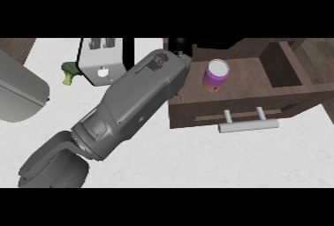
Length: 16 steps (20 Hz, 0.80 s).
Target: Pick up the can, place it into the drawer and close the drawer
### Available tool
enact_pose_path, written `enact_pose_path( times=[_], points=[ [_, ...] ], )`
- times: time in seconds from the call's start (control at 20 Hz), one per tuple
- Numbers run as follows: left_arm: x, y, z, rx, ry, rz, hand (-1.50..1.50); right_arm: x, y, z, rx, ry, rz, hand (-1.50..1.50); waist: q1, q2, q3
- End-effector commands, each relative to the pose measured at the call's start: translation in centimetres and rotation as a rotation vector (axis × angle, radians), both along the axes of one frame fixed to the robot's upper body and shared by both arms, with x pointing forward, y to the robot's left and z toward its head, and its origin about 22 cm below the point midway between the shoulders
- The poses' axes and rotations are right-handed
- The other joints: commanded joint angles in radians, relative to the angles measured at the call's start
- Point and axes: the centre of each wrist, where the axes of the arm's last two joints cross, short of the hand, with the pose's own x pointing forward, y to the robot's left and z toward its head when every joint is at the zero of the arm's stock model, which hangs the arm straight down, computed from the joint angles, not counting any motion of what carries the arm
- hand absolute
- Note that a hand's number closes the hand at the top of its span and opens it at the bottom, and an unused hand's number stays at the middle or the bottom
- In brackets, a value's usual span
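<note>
Forearm [124, 110]: from my seat I see one grey forearm rising from 7 o'clock toward 12 o'clock, crossing the white tabletop [195, 154].
Handle [248, 126]: pale bar at 4 o'clock of centre, on the front of the drawer [195, 99].
Drawer: dark wood, pulled open, at 2 o'clock.
Can [216, 76]: purple with a white lid, standing upright inside the drawer.
Left robot hand [177, 46]: black, at the forearm's far end near 12 o'clock, by the drawer's back left corner; I cannot tell whether its fingers are apart or together.
Toaster [101, 59]: silver, at 11 o'clock.
Broccoli [68, 73]: green, just left of the toaster.
</note>
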Motion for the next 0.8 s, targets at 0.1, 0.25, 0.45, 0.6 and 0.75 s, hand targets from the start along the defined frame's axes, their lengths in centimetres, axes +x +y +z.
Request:
enact_pose_path(
  times=[0.1,0.25,0.45,0.6,0.75],
  points=[
    [-0.6,-0.2,-1.2,0.0,-0.002,0.023,-1.5,0.0,-0.3,-0.1,0.0,-0.008,0.016,-1.5,-0.008,-0.001,0.001],
    [-0.4,0.2,-1.5,-0.015,-0.002,0.057,-1.5,-0.6,1.0,0.5,0.006,-0.007,0.019,-1.5,-0.024,0.004,0.0],
    [-0.4,-0.4,-0.3,-0.038,-0.014,0.022,-1.5,0.8,0.3,0.7,-0.047,-0.046,0.007,-1.5,0.004,0.001,0.0],
    [-0.6,-0.3,-1.0,-0.04,-0.04,0.028,-1.5,-0.2,0.4,3.2,-0.284,-0.124,-0.002,-1.5,-0.005,0.001,0.0],
    [-0.4,-0.4,0.0,-0.085,-0.055,0.016,-1.5,0.1,1.7,4.4,-0.365,-0.163,0.033,-1.5,0.014,0.0,-0.001]
  ],
)
